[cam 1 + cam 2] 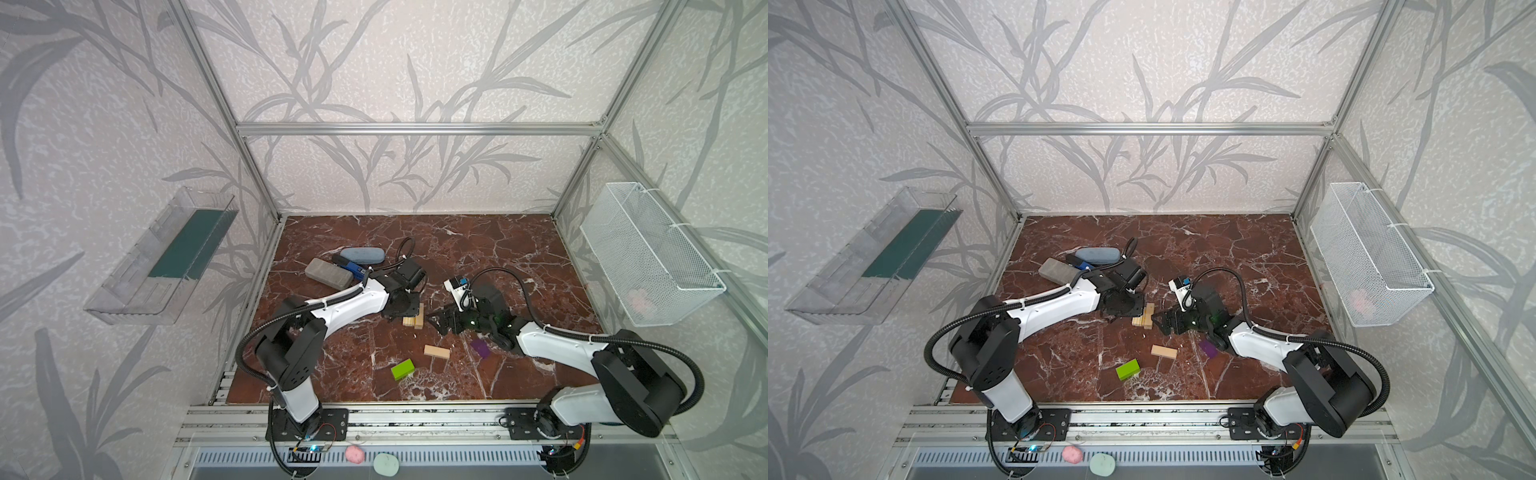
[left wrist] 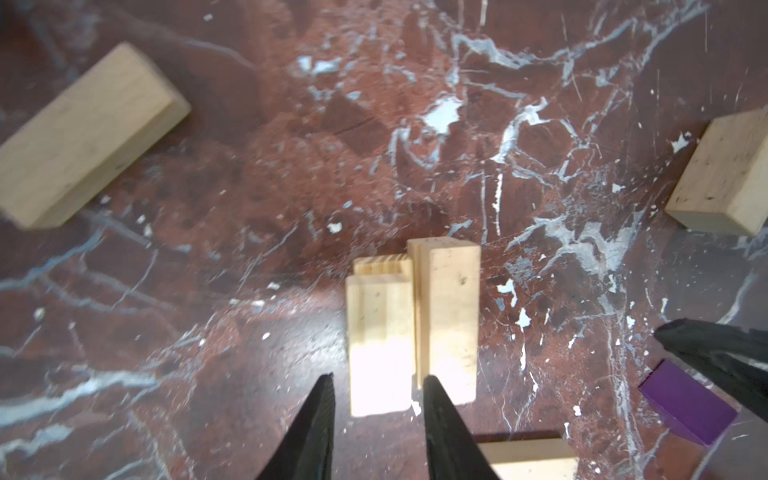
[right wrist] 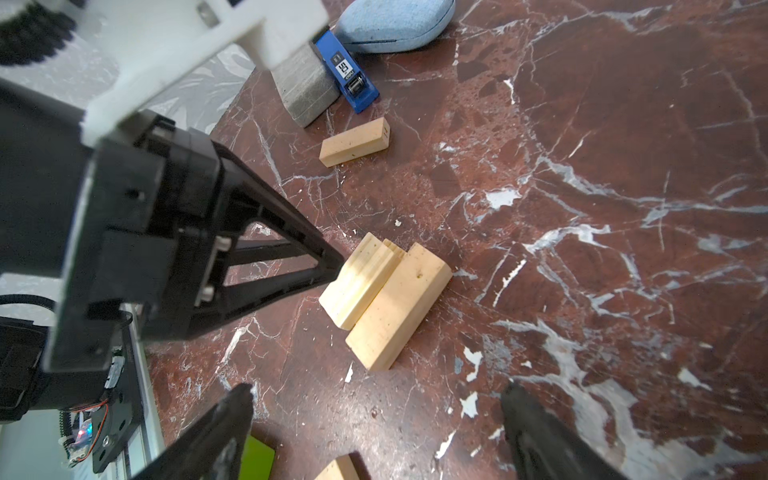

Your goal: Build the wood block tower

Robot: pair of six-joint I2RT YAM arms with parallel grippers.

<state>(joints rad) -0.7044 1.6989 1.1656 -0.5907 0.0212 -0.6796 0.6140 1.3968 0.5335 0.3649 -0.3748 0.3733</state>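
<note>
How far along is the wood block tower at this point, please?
Done: only a low tower of pale blocks stands. In hand: the left gripper has its tips at the tower's end, grip unclear; the right gripper hangs open and empty. Left: a loose wood block, the green block and the purple block lie unstacked.

On the red-brown marbled desk, stacked pale wood blocks are seen at the middle. A loose pale block, green block, purple block, grey case, blue-grey case and blue tool are laid around.
</note>
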